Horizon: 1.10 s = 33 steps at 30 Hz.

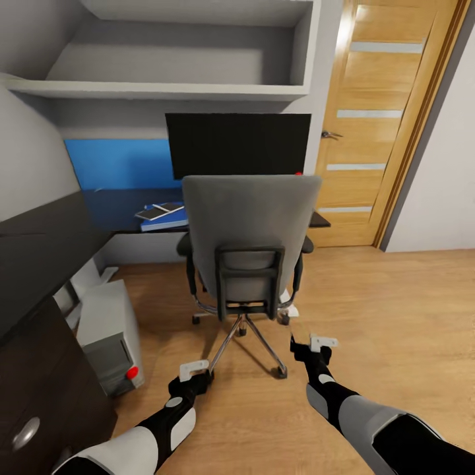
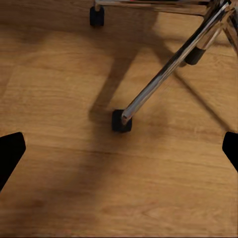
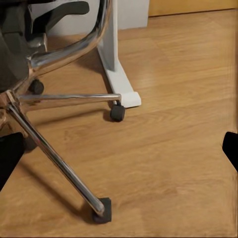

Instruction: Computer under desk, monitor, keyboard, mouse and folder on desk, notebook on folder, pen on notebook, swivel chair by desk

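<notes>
Swivel chair (image 1: pixel 249 245), grey-upholstered with a tall back and chrome five-star base, stands with its back to me, close against the glossy black desk (image 1: pixel 39 244). The bright blue folder (image 1: pixel 163 219) lies on the desktop with a flat grey notebook (image 1: pixel 160 210) on it, beside the wide black monitor (image 1: pixel 237 144); the light grey computer tower (image 1: pixel 109 335) sits by the desk. My left claw (image 1: pixel 193 371) and right claw (image 1: pixel 318 343) hang low over the wooden floor (image 1: pixel 396 316), both spread apart and empty. I judge chair placement is the step in hand; next I would check whether it needs nudging.
</notes>
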### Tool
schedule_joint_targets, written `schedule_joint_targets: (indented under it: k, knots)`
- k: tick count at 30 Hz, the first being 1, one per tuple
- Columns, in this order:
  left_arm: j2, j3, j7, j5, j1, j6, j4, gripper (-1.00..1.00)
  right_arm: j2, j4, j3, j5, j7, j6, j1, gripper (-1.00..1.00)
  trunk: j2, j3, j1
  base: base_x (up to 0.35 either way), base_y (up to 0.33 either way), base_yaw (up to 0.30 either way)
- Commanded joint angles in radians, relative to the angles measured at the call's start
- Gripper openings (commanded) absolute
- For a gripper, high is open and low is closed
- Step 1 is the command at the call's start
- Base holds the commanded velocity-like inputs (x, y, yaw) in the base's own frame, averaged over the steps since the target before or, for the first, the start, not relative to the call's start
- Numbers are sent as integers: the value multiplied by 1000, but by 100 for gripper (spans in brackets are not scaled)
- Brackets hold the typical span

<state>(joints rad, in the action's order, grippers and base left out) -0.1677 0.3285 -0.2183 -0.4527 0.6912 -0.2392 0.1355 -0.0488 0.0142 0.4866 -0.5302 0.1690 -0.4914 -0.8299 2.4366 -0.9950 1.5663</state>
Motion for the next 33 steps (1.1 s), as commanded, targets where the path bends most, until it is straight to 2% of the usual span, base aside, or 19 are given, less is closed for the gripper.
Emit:
schedule_joint_targets:
  k: [1, 6, 10, 15, 16, 23, 24, 25, 26, 29, 30, 33]
  knots:
    - [0, 8, -5, -8, 1, -3, -1, 100, 0, 0, 8, -5, 5, -3, 0, 100, 0, -1, -1, -336, 0, 0]
    - [0, 8, -5, -9, 1, -3, -21, 100, 1, 0, 8, -7, 6, -15, 1, 100, 0, -1, -1, -336, 0, 0]
    - [0, 8, -4, -9, 1, -7, -82, 100, 0, -1, 8, -9, 9, -46, 8, 100, 0, -1, -1, -270, 0, 0]
    - [3, 5, -7, -13, -10, -64, -109, 100, -3, -2, 9, -11, 12, -87, 74, 100, -7, 2, -5, -48, 0, 0]
    - [7, 3, -8, -14, -30, -89, -112, 100, -5, -2, 9, -12, 15, -99, 121, 100, -14, 5, -9, -11, 0, -25]
    - [16, 2, -8, -15, -86, -105, -114, 100, -6, -4, 8, -9, 16, -168, 204, 100, -63, 25, -35, -5, 0, -55]
    - [60, 2, -9, -15, -195, -154, -114, 100, -3, -20, 6, -10, 17, -217, 299, 100, -70, 28, -39, 0, 0, -5]
    - [67, 2, -10, -15, -205, -173, -114, 100, -3, -21, 6, -11, 17, -220, 308, 100, -77, 31, -43, 0, 0, -4]
    - [93, 3, -15, -15, -266, -286, -114, 100, 1, -25, 3, -14, 17, -273, 368, 100, -84, 34, -47, 0, 0, 0]
    - [96, 3, -16, -15, -293, -313, -114, 100, 4, -26, 1, -15, 17, -306, 395, 100, -105, 44, -58, 0, 0, 0]
    - [99, 3, -16, -15, -321, -326, -114, 100, 5, -26, 0, -16, 18, -329, 421, 100, -112, 47, -62, 0, 0, 0]
    - [101, 2, -16, -15, -345, -330, -114, 100, 6, -30, 0, -17, 18, -336, 433, 100, -133, 56, -74, 0, 0, 0]
